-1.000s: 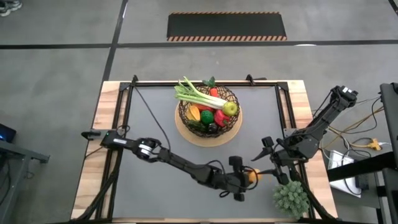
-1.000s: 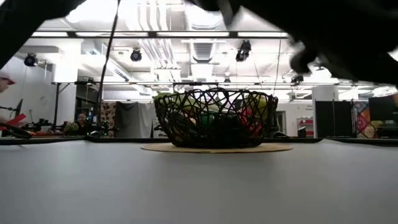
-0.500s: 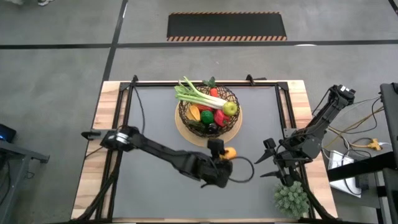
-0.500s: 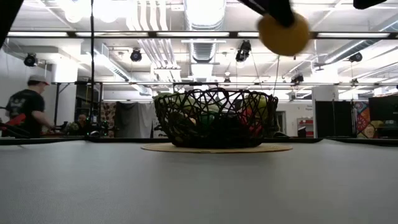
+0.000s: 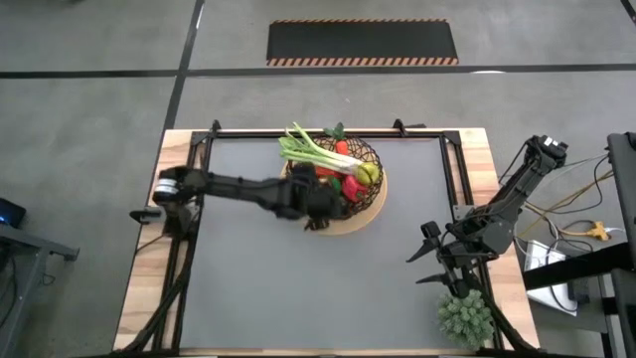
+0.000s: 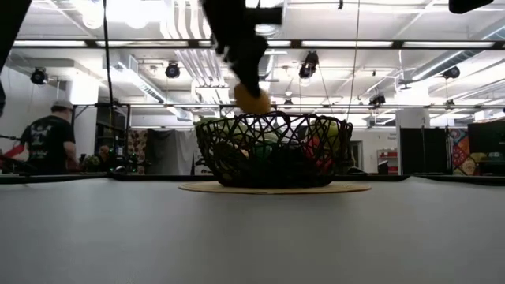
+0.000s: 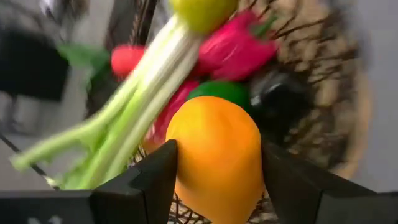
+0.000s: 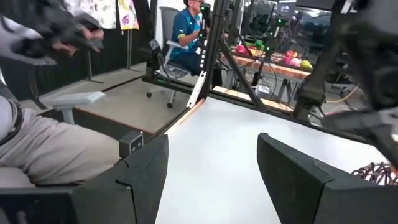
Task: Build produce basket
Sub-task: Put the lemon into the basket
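Orange piece: orange (image 7: 214,155) clamped between the left gripper (image 7: 217,180) fingers, its rounded end pointing toward the basket contents
Basket: dark wire basket (image 5: 370,195) on a pale disc, upper centre of the high frame, already holding a leek (image 5: 310,149), red pepper (image 7: 233,46), green pepper (image 7: 217,92) and a yellow-green fruit (image 5: 369,174)
Key relation: orange hangs just above the basket's rim on its left side in the low view (image 6: 251,99); the open bowl lies straight below and slightly ahead of the fingers
Leek axis: long, lying slantwise across the basket, stalk end poking past the rim toward upper left in the high frame; judged the thing most likely to deflect a drop
Nearer arm: left, over the basket; right gripper (image 5: 437,261) waits at lower right, fingers spread, nothing between them, near a spiky plant (image 5: 464,316)
View gap: high view hides the orange under the arm; wrist view shows the grip; low view alone shows height above the rim
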